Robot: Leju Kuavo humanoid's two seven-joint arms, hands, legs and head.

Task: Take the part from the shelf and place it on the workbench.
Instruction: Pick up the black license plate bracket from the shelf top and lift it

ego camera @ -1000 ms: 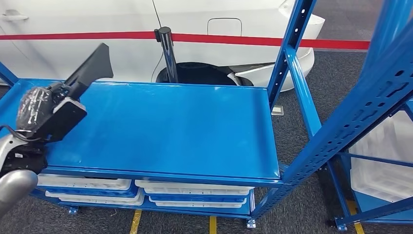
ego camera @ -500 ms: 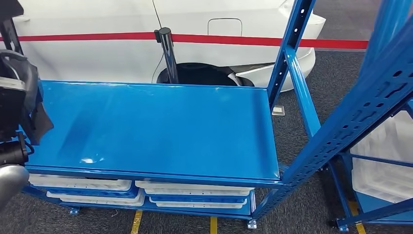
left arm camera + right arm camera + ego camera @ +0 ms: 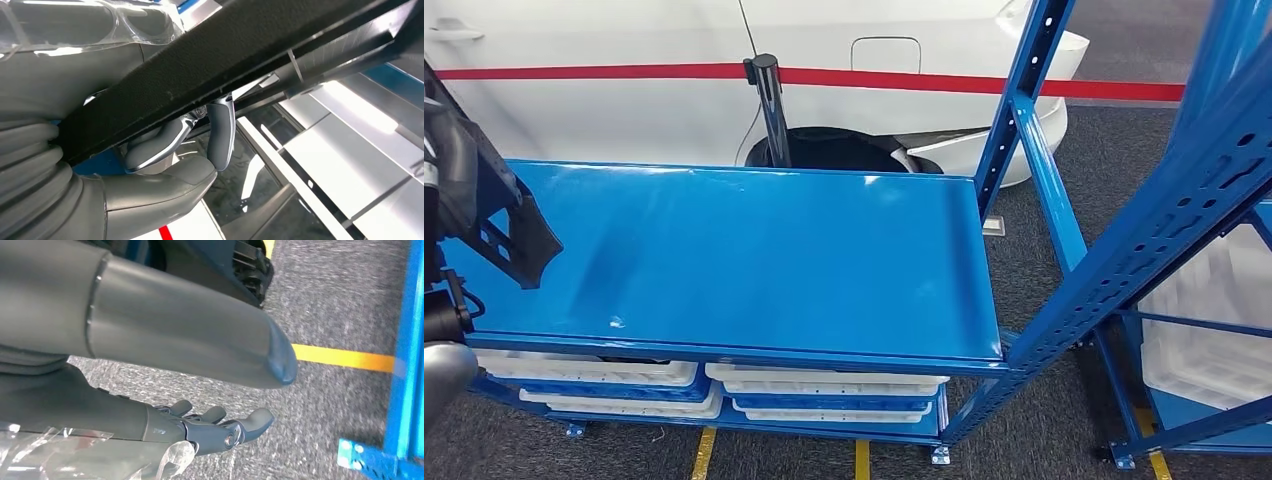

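Observation:
The black part [image 3: 512, 237], a long dark plastic trim piece, is at the far left edge of the head view, over the left end of the blue shelf top [image 3: 764, 250]. My left hand [image 3: 446, 190] holds it there. In the left wrist view the part [image 3: 225, 45] runs as a thick black bar across the picture, and my left hand [image 3: 160, 170] grips it with its fingers [image 3: 222, 130] curled under it. My right hand [image 3: 212, 432] hangs over the grey carpet, fingers stretched out, holding nothing.
White trays [image 3: 824, 385] sit on the lower levels under the blue top. A blue perforated rack upright [image 3: 1144, 230] slants across the right side. Behind stand a white car [image 3: 624, 110] and a black post [image 3: 769, 100]. A yellow floor line [image 3: 345, 359] runs near the rack's foot.
My left hand has swung the part back toward the left edge. The part pointed up and right a second ago; its end now hangs low over the left end of the top.

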